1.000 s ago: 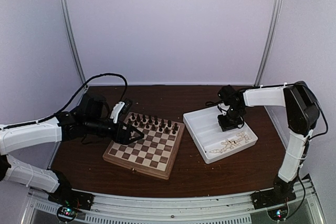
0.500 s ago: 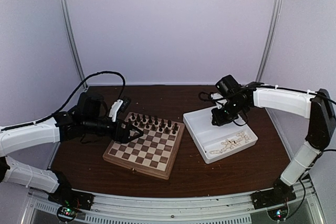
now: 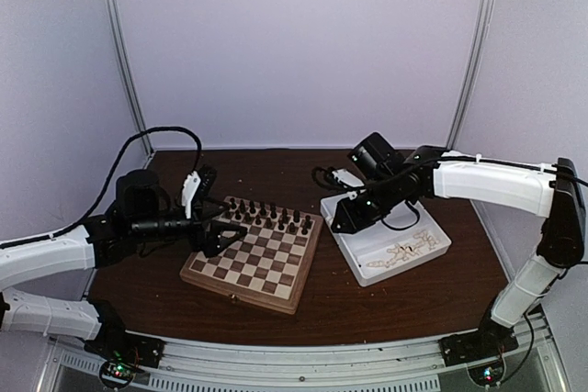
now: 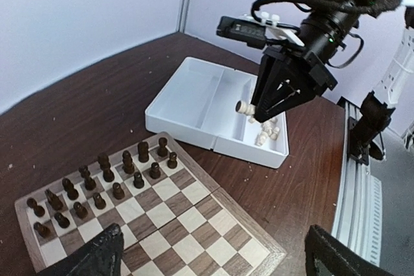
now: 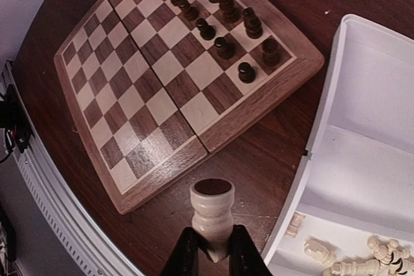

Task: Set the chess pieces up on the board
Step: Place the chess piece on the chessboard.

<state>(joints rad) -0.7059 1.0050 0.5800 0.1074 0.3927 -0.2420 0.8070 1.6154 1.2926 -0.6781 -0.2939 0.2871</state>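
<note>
Cream chess piece (image 5: 211, 210), clamped in the right end effector (image 5: 212, 249) with its long axis along the fingers, hangs above the tabletop (image 5: 262, 150) just off the right edge of the board (image 5: 150, 103), which lies leftward; left end effector (image 4: 217, 260) apart, empty.

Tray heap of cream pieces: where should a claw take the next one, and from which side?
Likely best is a stray at the edge of the heap, such as the cream piece lying on its side. Close the claw across its narrow waist, coming straight down: the walls of the white tray hinder a sideways approach, and lying flat leaves the waist exposed.
</note>
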